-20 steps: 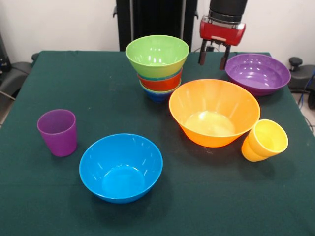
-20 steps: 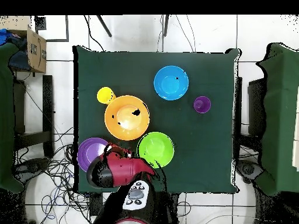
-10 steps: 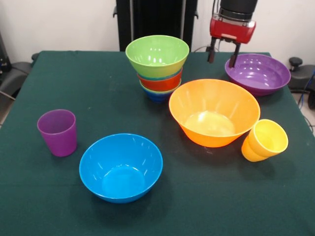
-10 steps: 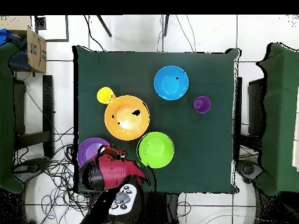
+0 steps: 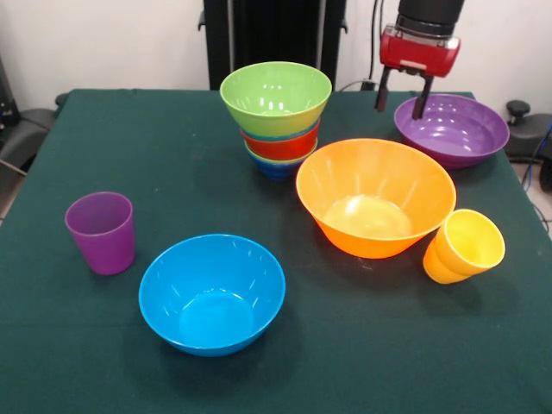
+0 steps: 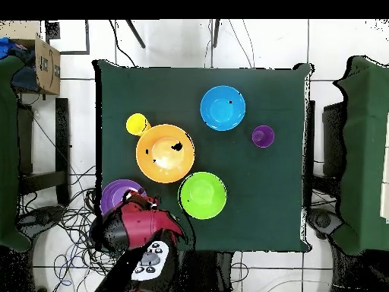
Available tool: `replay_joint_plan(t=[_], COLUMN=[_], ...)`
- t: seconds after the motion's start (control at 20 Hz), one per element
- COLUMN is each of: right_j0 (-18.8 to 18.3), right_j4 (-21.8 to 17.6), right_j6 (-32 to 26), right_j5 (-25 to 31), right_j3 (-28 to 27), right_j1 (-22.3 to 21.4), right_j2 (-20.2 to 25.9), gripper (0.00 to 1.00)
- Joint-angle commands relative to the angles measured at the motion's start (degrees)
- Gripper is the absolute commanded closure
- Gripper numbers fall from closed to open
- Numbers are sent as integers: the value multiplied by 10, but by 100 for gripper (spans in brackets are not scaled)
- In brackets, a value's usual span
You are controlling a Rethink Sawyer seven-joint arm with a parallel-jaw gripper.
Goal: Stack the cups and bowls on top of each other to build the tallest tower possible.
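The tower [image 5: 278, 121] stands at the table's far middle: a large green bowl [image 5: 276, 93] on top, a thin light blue rim under it, then a red-orange bowl [image 5: 281, 143] and a dark blue bowl [image 5: 276, 166] lowest. From above only the green bowl [image 6: 203, 195] shows. My gripper [image 5: 400, 110] is open and empty, hanging just above the left rim of the wide purple bowl [image 5: 454, 129]. In the overhead view the gripper [image 6: 140, 201] covers part of the purple bowl [image 6: 116, 193]. The large orange bowl [image 5: 375, 198], the large blue bowl [image 5: 212, 293], the purple cup [image 5: 102, 231] and the tilted yellow cup [image 5: 464, 246] stand apart.
The green tablecloth [image 5: 172, 172] covers the table. In the overhead view the orange bowl [image 6: 165, 152] lies between the yellow cup [image 6: 137, 123] and the green bowl, with the blue bowl [image 6: 222, 107] and the purple cup [image 6: 263, 136] beyond. A cardboard box [image 6: 45, 65] stands off the table.
In the front view my gripper has moved right, from between the tower and the purple bowl to above that bowl's left rim. It stays open. The bowls and cups have not moved.
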Motion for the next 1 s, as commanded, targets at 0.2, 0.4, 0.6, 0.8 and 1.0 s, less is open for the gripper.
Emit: replay_joint_plan(t=[0.2,0.4,0.6,0.8,1.0], right_j0=[-11,-15,-21,-22,-29], right_j4=[7,4,4,9,7], right_j6=[108,101,100,98,93], right_j5=[-82,-101,-117,-113,-104], right_j3=[30,22,14,13,12], right_j1=[66,90,109,109,105], right_j2=[53,53,60,64,70], gripper=[0,0,0,0,0])
